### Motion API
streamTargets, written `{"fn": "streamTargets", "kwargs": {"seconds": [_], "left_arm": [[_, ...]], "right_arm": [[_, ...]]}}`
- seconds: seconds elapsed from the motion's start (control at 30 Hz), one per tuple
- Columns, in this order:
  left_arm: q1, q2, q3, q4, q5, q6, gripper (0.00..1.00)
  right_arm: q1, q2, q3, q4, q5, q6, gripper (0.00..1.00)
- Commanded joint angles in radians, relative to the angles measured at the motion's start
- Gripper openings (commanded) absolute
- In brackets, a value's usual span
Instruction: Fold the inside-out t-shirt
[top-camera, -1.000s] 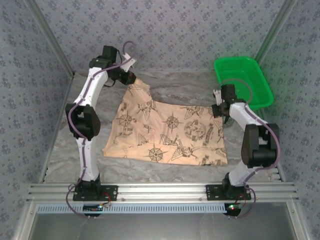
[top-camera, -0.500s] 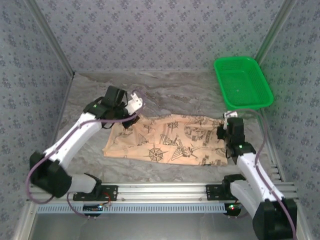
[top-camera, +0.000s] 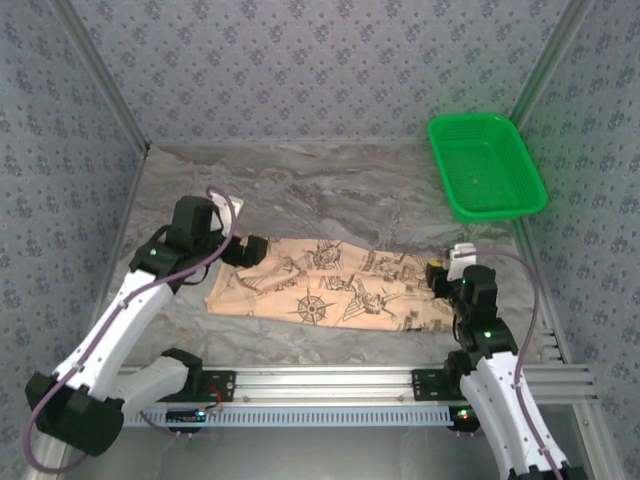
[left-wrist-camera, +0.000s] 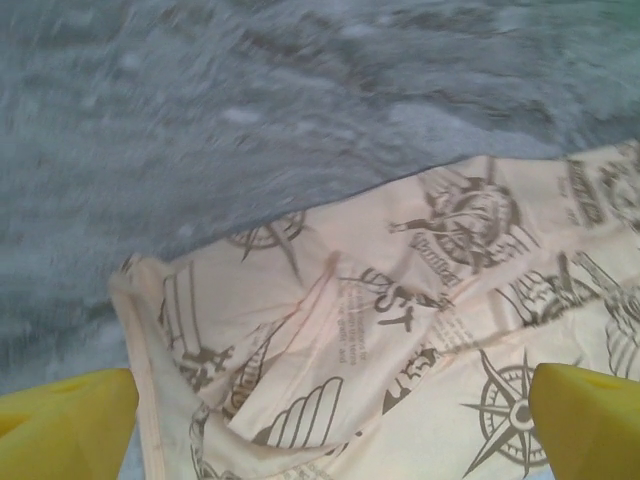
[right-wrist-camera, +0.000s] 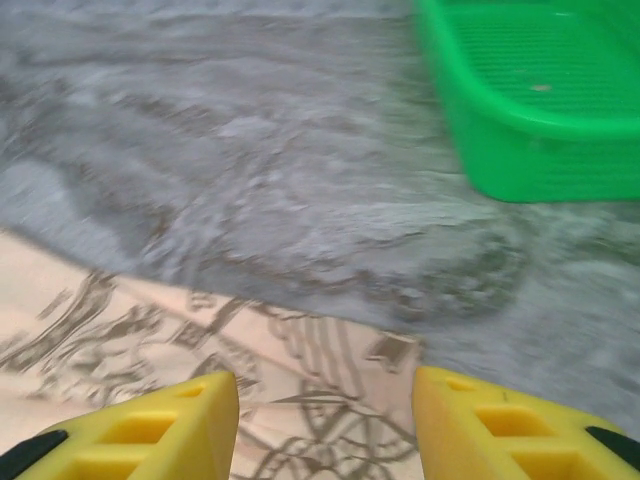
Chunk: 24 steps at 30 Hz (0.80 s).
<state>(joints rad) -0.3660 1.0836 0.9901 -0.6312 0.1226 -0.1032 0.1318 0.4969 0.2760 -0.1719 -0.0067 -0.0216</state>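
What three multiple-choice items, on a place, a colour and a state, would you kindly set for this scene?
1. Where on the table is the green basket?
A near left corner; B far right corner; C between the arms' bases.
2. What colour are the fingers of the right gripper?
A red; B blue; C yellow.
3. How does the left gripper stand?
A open above the t-shirt; B shut on cloth; C shut on a basket rim.

Key: B, the top view shows it far right; C, the right wrist view shows yellow; A, its fingers stand wide apart over the flat cloth.
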Motion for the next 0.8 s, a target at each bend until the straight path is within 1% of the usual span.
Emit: {"fn": "streamTargets", "kwargs": {"seconds": [0.0,0.07,0.1,0.13,0.17,0.2,0.27,0.3,0.37,0.43,0.5,0.57,0.63,0.7,0.73,0.77], "left_arm": [[0.072,0.220,0.108,-0.084,-0.028,-0.206,0.97],[0.084,0.346,0.161,-0.116,-0.021,-0.255,0.88],[0.084,0.398,0.174,-0.105,-0.008,-0.274,0.86],[0.085,0.438,0.180,-0.086,0.001,-0.298,0.85],[0.086,0.482,0.187,-0.071,-0.001,-0.326,0.84],[0.088,0.528,0.203,-0.072,-0.004,-0.349,0.81],[0.087,0.595,0.221,-0.060,0.005,-0.365,0.76],[0.088,0.625,0.228,-0.058,-0.005,-0.374,0.72],[0.092,0.661,0.221,-0.053,-0.037,-0.388,0.68],[0.105,0.694,0.208,0.000,-0.059,-0.401,0.63],[0.132,0.747,0.215,0.007,-0.054,-0.405,0.56],[0.164,0.790,0.216,0.006,-0.048,-0.413,0.42],[0.192,0.800,0.192,0.023,-0.049,-0.424,0.39],[0.224,0.796,0.161,0.030,-0.082,-0.438,0.36],[0.236,0.792,0.148,0.030,-0.094,-0.441,0.35],[0.256,0.784,0.132,0.035,-0.101,-0.443,0.35]], "right_arm": [[0.059,0.156,0.068,0.070,-0.102,-0.109,0.51],[0.092,0.308,0.155,0.056,0.012,-0.050,0.51],[0.094,0.397,0.223,0.016,0.070,0.029,0.51],[0.091,0.471,0.290,-0.037,0.118,0.123,0.51],[0.083,0.546,0.359,-0.132,0.164,0.309,0.50],[0.065,0.632,0.431,-0.225,0.148,0.447,0.49],[0.028,0.749,0.522,-0.337,0.058,0.621,0.50],[0.016,0.785,0.518,-0.326,0.004,0.656,0.50],[-0.005,0.802,0.455,-0.225,-0.058,0.741,0.44],[-0.035,0.843,0.425,-0.167,-0.103,0.757,0.35],[-0.058,0.921,0.450,-0.183,-0.127,0.725,0.30],[-0.070,0.980,0.481,-0.215,-0.096,0.692,0.28],[-0.078,1.020,0.495,-0.222,-0.054,0.669,0.26],[-0.075,1.064,0.512,-0.208,-0.035,0.659,0.23],[-0.073,1.086,0.524,-0.198,-0.039,0.659,0.22],[-0.072,1.117,0.540,-0.186,-0.055,0.621,0.22]]}}
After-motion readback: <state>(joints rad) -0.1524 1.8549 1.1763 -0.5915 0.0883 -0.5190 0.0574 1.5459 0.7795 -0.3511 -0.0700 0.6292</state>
